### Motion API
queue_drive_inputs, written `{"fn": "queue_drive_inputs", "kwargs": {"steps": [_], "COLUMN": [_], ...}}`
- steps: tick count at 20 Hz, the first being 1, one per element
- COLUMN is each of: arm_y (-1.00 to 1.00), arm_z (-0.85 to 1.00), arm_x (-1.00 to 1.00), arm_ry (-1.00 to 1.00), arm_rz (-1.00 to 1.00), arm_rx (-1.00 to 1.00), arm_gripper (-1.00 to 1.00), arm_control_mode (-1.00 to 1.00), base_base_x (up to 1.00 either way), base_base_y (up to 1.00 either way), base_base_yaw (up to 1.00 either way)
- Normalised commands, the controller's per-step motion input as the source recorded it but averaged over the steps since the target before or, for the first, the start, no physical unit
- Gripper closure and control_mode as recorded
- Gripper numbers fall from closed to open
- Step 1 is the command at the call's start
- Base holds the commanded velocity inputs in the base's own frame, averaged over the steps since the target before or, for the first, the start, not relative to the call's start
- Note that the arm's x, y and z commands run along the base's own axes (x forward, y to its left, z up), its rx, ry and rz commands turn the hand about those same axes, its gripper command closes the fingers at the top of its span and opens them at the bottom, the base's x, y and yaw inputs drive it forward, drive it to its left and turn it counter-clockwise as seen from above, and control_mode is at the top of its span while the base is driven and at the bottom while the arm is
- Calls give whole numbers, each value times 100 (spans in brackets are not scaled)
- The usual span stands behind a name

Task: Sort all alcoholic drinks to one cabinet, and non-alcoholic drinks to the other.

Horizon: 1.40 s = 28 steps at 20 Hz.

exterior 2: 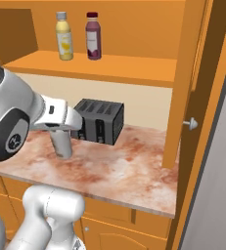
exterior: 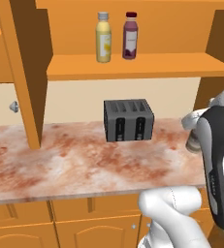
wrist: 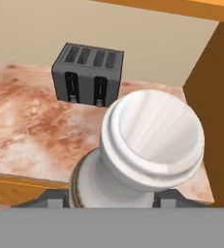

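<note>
The pale yellow bottle (exterior: 103, 38) with a white cap stands upright on the open cabinet shelf, at about 12 o'clock in the left base view; the purple-maroon bottle (exterior: 130, 36), red-capped with a pale label, stands upright just beside it toward 3 o'clock, the two apart; the pale whitish-clear glass bottle (exterior 2: 61, 143) is upright in the gripper above the marble counter, at 9 o'clock in the right base view; the hand view shows its white cap (wrist: 152, 138) from above, near 5 o'clock.
</note>
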Motion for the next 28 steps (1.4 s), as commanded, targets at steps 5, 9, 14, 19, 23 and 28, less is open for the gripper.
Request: {"fn": "queue_drive_inputs", "kwargs": {"steps": [5, 9, 14, 19, 23, 28], "arm_y": [0, 0, 0, 0, 0, 0], "arm_z": [0, 0, 0, 0, 0, 0], "arm_x": [0, 0, 0, 0, 0, 0], "arm_ry": [0, 0, 0, 0, 0, 0], "arm_rz": [0, 0, 0, 0, 0, 0], "arm_rx": [0, 0, 0, 0, 0, 0], "arm_gripper": [100, 100, 100, 100, 100, 100], "arm_control_mode": [100, 100, 100, 100, 100, 100], "base_base_x": [-79, -100, -100, -83, -61, -54], "base_base_y": [0, 0, -7, -31, -39, -63], "base_base_yaw": [2, -2, -15, -56, -64, -59]}}
